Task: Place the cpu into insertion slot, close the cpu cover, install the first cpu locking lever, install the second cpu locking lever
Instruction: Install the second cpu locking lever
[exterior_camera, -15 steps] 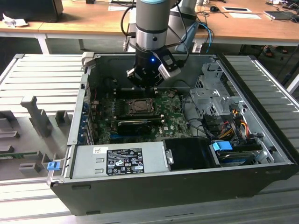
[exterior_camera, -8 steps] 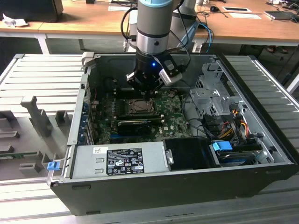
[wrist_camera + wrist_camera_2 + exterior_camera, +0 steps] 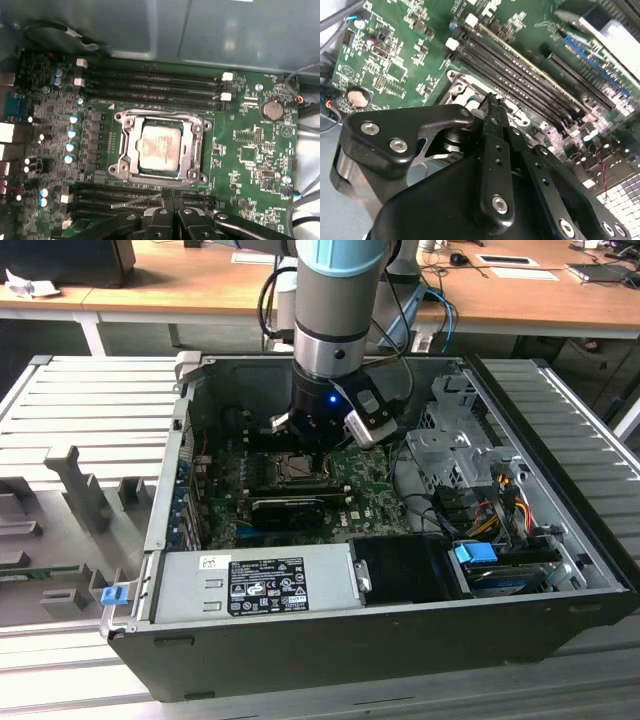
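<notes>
The cpu (image 3: pixel 159 150), a square chip with a dull silver top, lies in the insertion slot (image 3: pixel 116 170) on the green board. The cpu cover (image 3: pixel 131 149), a grey metal frame, lies flat around the chip's top. A thin metal lever rod (image 3: pixel 134 201) slants across the memory slots beside the socket, close to my fingertips. My gripper (image 3: pixel 172 197) is shut, its black fingers pressed together at the socket's edge. In the second wrist view the gripper (image 3: pixel 489 102) hangs over a corner of the socket (image 3: pixel 457 85). In the exterior view the gripper (image 3: pixel 312 445) is low inside the open computer case, just above the cpu (image 3: pixel 297 468).
Long black memory slots (image 3: pixel 150 82) run on both sides of the socket. A coin battery (image 3: pixel 273 109) sits on the board. In the case are a black card (image 3: pixel 290 505), a power supply (image 3: pixel 255 585), a drive cage (image 3: pixel 450 440) and cables (image 3: pixel 495 510).
</notes>
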Controlling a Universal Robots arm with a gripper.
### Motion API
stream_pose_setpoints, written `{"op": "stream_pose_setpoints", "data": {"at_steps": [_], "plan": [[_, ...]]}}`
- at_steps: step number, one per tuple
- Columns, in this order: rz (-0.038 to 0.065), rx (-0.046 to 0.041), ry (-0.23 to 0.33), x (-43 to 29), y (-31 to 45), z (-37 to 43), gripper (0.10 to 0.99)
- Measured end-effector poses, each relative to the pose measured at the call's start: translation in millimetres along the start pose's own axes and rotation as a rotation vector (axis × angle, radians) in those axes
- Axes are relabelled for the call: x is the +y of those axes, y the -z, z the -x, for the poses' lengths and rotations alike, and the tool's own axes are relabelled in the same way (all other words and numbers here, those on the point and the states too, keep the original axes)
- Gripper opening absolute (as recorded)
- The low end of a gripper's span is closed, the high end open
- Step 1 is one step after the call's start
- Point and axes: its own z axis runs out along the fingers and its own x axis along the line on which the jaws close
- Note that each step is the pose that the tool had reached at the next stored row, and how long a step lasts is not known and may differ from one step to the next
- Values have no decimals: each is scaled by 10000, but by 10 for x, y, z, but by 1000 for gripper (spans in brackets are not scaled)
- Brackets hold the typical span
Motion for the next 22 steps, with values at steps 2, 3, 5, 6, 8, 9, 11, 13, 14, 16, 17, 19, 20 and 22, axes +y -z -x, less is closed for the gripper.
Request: {"op": "stream_pose_setpoints", "data": {"at_steps": [2, 3, 5, 6, 8, 9, 11, 13, 14, 16, 17, 19, 20, 22], "plan": [[171, -36, 8, -113, 9, -12, 106], [298, -48, 10, -127, 10, -15, 106], [659, -83, 14, -130, 10, -29, 106], [964, -113, 14, -130, 9, -31, 106], [1075, -118, 11, -131, -1, -32, 106], [1124, -117, 11, -131, -7, -40, 106], [1298, -133, 13, -131, -14, -91, 106], [1302, -133, 14, -151, -17, -110, 106], [1302, -133, 13, -173, -16, -119, 106], [1304, -134, 13, -205, -15, -128, 106], [1305, -134, 12, -245, -11, -142, 106], [1308, -134, 12, -271, -9, -157, 106], [1312, -135, 12, -274, -9, -163, 106], [1329, -136, 14, -274, -10, -192, 106]]}}
